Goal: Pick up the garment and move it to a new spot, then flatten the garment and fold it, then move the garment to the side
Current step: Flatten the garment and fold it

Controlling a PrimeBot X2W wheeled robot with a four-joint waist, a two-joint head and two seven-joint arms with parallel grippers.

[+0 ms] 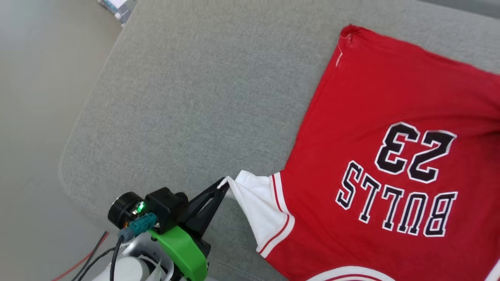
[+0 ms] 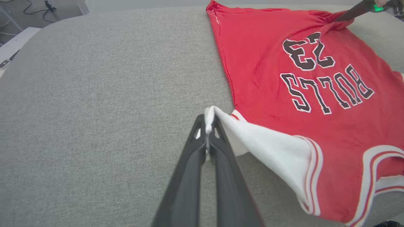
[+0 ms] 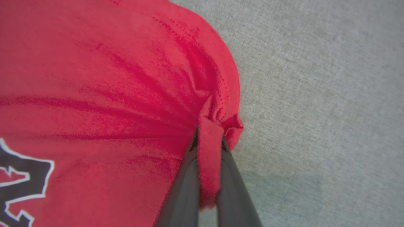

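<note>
The garment (image 1: pixel 375 117), a red jersey with a black "23" and arched lettering facing up, lies spread on the grey cushion (image 1: pixel 187 97) toward the right. My left gripper (image 1: pixel 223 186) at the lower left is shut on the tip of its white sleeve (image 1: pixel 258 203), pulling it to a point. In the left wrist view the same gripper (image 2: pixel 208 121) pinches the white sleeve (image 2: pixel 268 148) of the garment (image 2: pixel 268 63). My right gripper (image 3: pixel 208 135) is shut on a bunched red fold at the hem corner of the garment (image 3: pixel 110 78). That gripper (image 2: pixel 339 18) also reaches in at the top right of the left wrist view.
The grey cushion (image 2: pixel 94 110) stretches wide to the left of the jersey. Its rounded left edge drops to a pale floor (image 1: pixel 35 117). A small object (image 1: pixel 117 8) sits beyond the cushion's far left corner, and cables (image 1: pixel 86 257) hang by my left arm.
</note>
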